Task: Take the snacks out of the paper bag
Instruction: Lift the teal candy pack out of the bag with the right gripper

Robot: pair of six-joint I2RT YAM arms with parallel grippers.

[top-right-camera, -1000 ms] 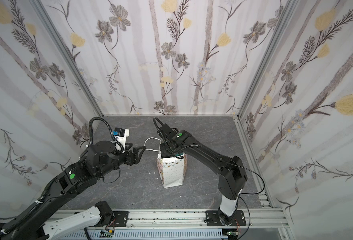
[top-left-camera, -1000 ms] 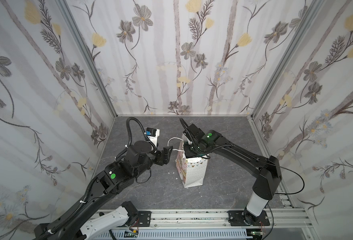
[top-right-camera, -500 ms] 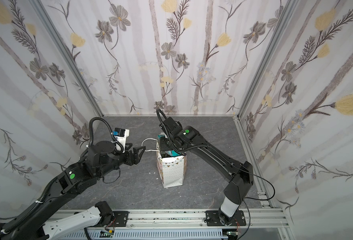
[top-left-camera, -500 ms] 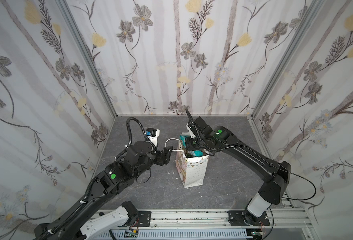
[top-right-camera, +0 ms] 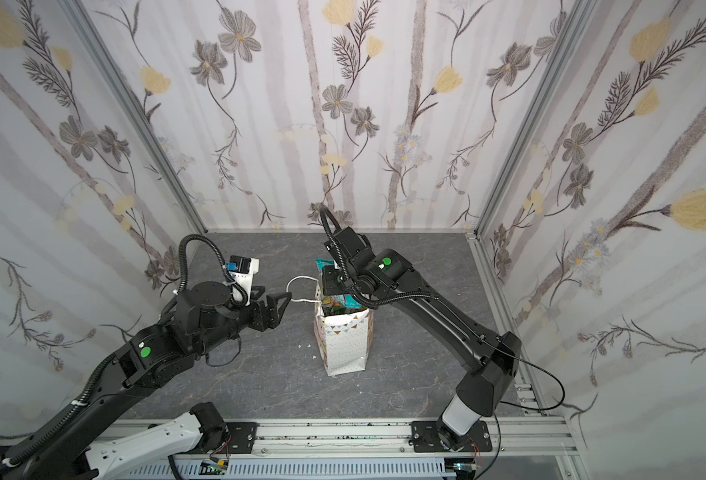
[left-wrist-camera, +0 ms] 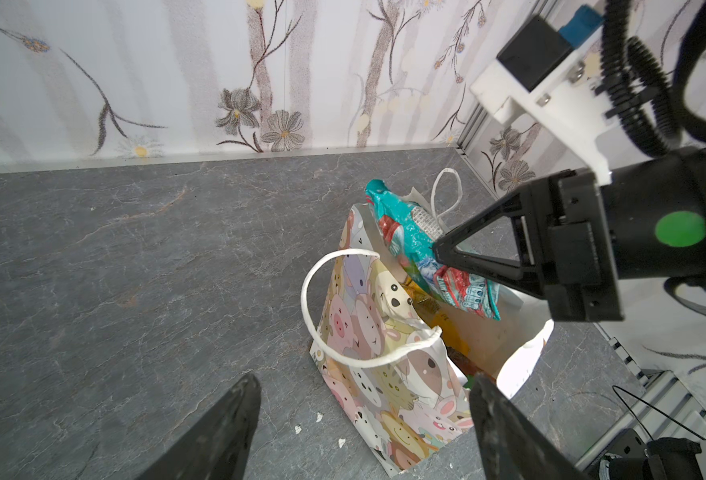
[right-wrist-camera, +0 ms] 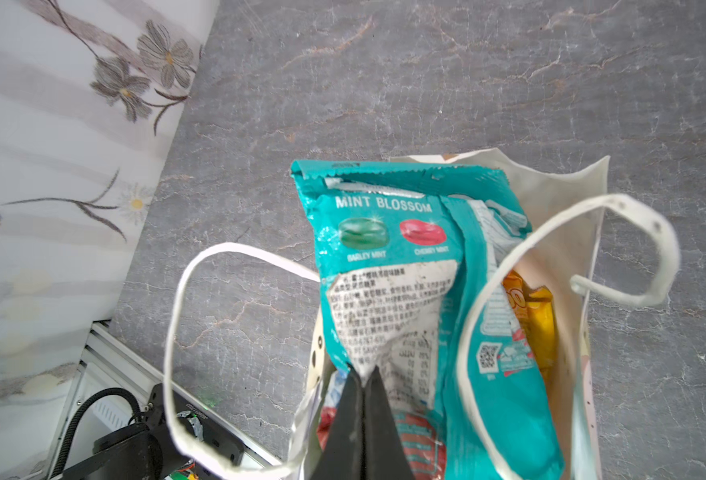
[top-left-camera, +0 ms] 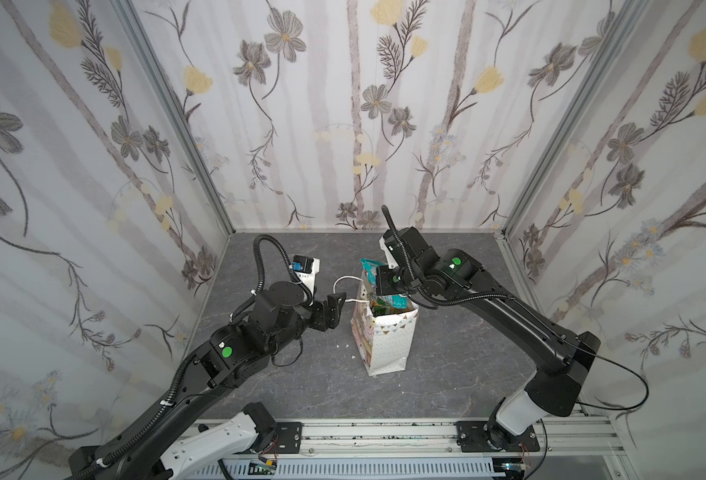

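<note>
Paper bag upright on grey tabletop, floral walls; right end effector grips teal packet; left end effector released.

**Left arm**: stretched forward, forearm low. **Left gripper**: jaws spread wide, fingertips apart. **Right arm**: bent at the elbow and reaching inward, wrist tilted downward. **Right gripper**: jaws pressed together on a teal packet, which extends ahead of its tips. The right gripper sits ahead of the left jaws, well apart from them.
</note>
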